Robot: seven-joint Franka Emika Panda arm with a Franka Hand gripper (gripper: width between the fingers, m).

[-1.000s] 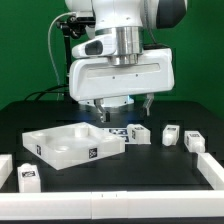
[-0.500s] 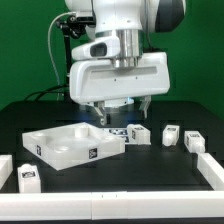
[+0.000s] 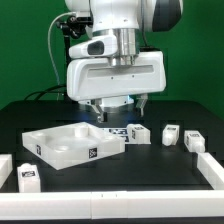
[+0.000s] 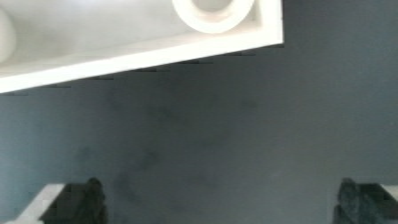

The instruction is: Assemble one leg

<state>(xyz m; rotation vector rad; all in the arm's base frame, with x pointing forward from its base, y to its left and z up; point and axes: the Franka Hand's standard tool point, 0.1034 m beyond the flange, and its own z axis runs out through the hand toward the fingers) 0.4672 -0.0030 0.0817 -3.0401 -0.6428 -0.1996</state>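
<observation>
Over the table (image 3: 130,185) the gripper (image 3: 121,107) hangs wide open and empty; sent straight down it would likely close on nothing, or clip the tray (image 3: 60,150), since the wrist view shows only bare table between the fingers (image 4: 75,202). The nearest leg (image 3: 137,133) stands below it, slightly toward the exterior view's right, near the tray; others stand further right.

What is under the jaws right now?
Bare dark table lies between the open jaws in the wrist view, with a corner of the white tray part and its round hole at the edge. The nearest leg is outside that view. Anything beneath the tray part is covered.
</observation>
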